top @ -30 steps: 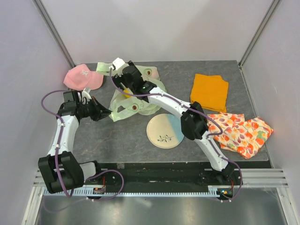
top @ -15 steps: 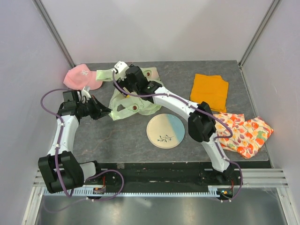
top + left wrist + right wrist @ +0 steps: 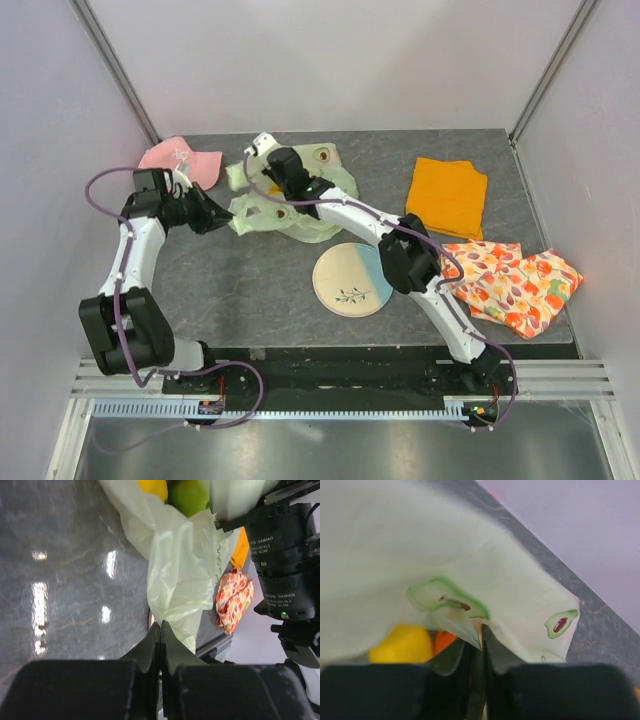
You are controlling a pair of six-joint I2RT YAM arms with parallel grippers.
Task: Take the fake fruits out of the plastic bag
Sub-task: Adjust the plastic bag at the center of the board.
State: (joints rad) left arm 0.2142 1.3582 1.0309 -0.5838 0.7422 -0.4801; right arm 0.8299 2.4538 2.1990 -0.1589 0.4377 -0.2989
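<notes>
Desk (image 3: 250, 290) holds the plastic bag (image 3: 255, 218) left of its centre. Left tool (image 3: 160, 630) pinches the bag's edge; right tool (image 3: 481, 645) pinches its film. Green fruit (image 3: 189, 497) and yellow fruit (image 3: 402, 645) lie inside.

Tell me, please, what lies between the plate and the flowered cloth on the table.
The black elbow of the right arm stands between the plate and the flowered cloth; the top view shows it.
</notes>
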